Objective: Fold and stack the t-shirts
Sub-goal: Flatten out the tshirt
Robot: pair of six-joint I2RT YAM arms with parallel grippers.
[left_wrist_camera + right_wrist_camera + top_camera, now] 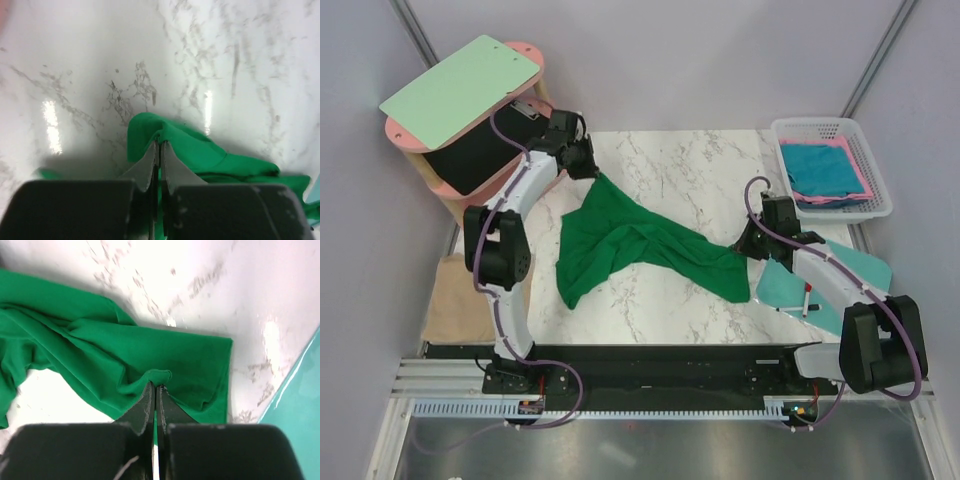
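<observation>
Closest up, in the left wrist view, my left gripper (159,145) has its two dark fingers (145,167) squeezed together on a little bump of the green shirt (200,150). The cloth pokes up between the tips. White marble table (90,60) shows behind it.

My right gripper (156,387) looks the same in its own view. Its fingers are pressed tight on a small fold near the shirt's straight edge. A corner of the mint board (300,405) shows at the right of that view, apart from the shirt.

In the top view, the green shirt lies in the middle of the table. It is bunched up and pulled into a slanted line between my two grippers. The left gripper holds the far left end, near the back of the table. The right gripper holds the near right end, just beside the mint board. The wide part of the shirt spreads toward the front left, all wrinkled.

A white basket (820,124) sits at the far right corner. A blue shirt (820,168) lies folded in it on top of a pink shirt (861,178), and only the pink edges show. A tan shirt (455,295) lies on the front left of the table, beside my left arm. A pale green clipboard (460,90) rests on a pink stand (525,50) at the far left.
</observation>
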